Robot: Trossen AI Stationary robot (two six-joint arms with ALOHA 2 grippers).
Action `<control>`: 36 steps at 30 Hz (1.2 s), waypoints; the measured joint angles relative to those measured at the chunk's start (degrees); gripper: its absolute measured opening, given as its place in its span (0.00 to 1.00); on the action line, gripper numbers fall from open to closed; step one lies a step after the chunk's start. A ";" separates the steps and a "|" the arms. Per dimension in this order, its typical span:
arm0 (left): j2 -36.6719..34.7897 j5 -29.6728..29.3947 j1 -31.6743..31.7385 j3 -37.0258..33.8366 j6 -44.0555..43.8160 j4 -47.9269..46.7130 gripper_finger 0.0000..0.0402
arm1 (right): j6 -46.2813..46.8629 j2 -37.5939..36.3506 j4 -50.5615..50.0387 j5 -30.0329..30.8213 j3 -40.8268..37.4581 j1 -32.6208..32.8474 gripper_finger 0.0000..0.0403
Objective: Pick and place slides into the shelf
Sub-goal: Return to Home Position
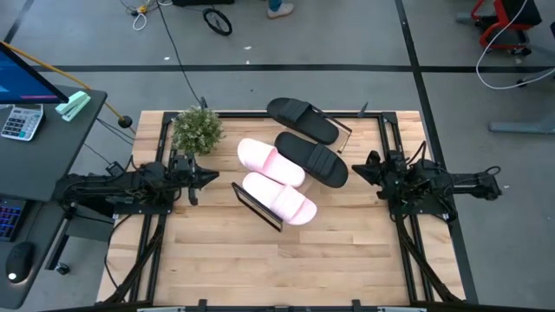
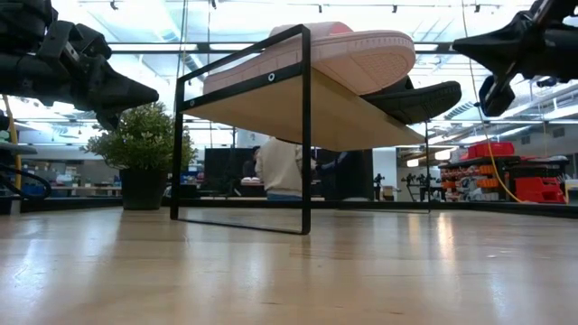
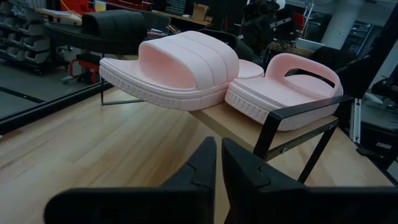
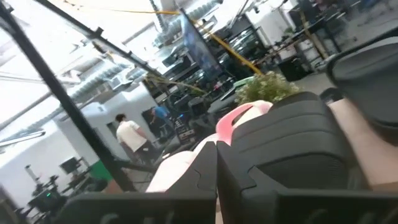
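Left gripper (image 1: pixel 205 178), right gripper (image 1: pixel 357 170): stretched level, flanking the shelf (image 2: pixel 289 113) loaded with four slides (image 1: pixel 279 198); fingers pressed together on both.

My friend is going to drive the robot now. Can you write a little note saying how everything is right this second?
Left gripper: shut, empty, clear of the shelf on its left side, near the plant.
Right gripper: shut, empty, clear of the shelf on its right side.
Things: both pink slides and both black slides lie on the shelf, and some hang over its edge.
Done: all four slides placed.
Left: probably only parking the arms.
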 joint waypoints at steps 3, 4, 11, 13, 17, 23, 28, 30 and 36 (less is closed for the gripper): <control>0.00 0.00 0.00 0.00 0.01 0.00 0.06 | -0.02 0.00 -0.01 -1.32 -0.04 0.14 0.00; 0.00 0.00 0.00 0.00 0.00 0.00 0.06 | -0.02 0.00 0.07 -1.40 -0.13 0.14 0.00; 0.00 0.00 -0.01 0.00 0.03 0.00 0.08 | -0.32 -0.02 2.68 -1.65 -1.55 0.15 0.00; 0.00 0.00 0.00 0.00 0.01 0.00 0.09 | -1.08 -0.02 3.58 -1.92 -1.56 0.15 0.00; 0.00 0.00 0.00 0.00 0.02 0.00 0.10 | -2.66 -0.02 2.44 -5.51 -1.56 0.15 0.00; 0.00 0.00 -0.01 0.00 0.01 0.00 0.08 | -5.65 -0.02 -4.02 -9.64 -1.57 0.17 0.00; 0.00 0.00 0.00 0.00 0.00 0.00 0.06 | -9.13 -0.02 -5.45 -11.40 -1.56 0.17 0.00; 0.00 0.01 0.00 0.00 0.04 -0.01 0.06 | -10.38 -0.02 -5.55 -12.35 -1.57 0.17 0.00; 0.00 0.02 -0.02 0.00 0.00 0.00 0.08 | -11.80 -0.02 -9.05 -13.54 -1.57 0.15 0.00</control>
